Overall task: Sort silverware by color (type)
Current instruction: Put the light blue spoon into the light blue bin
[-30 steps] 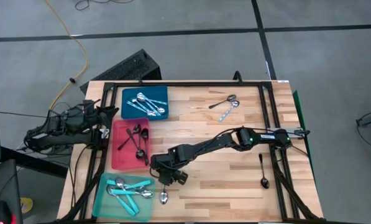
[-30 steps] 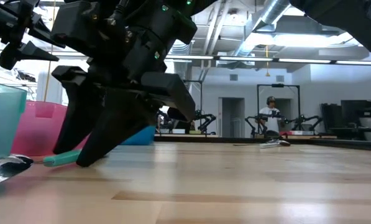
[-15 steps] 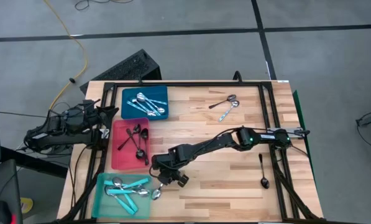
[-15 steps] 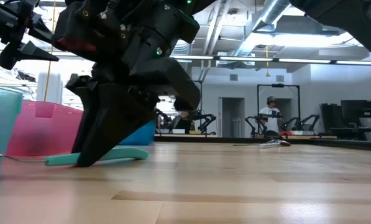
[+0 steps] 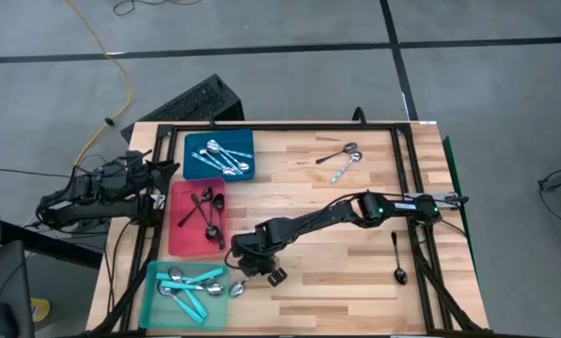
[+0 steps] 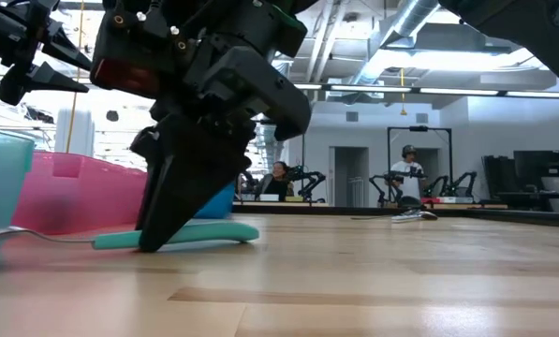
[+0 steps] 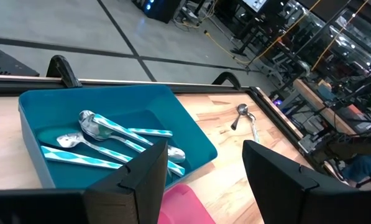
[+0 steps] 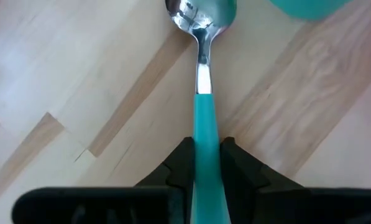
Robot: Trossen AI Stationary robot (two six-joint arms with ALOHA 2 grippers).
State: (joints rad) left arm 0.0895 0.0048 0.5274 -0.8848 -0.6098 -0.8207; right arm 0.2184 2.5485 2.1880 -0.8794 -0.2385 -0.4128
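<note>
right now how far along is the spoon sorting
Mostly done: spoons already fill the blue tray, red tray and teal tray. In hand: the right gripper pinches a turquoise-handled spoon beside the teal tray. Left: two spoons up top and a black spoon.

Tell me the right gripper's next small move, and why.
Probably lift slightly and carry toward the teal tray. The right gripper is shut on the turquoise-handled silver spoon, whose handle lies low on the wooden table beside that tray.

Bare wood lies right of the teal tray (image 5: 149, 299); the red tray (image 5: 179, 239) flanks it.
</note>
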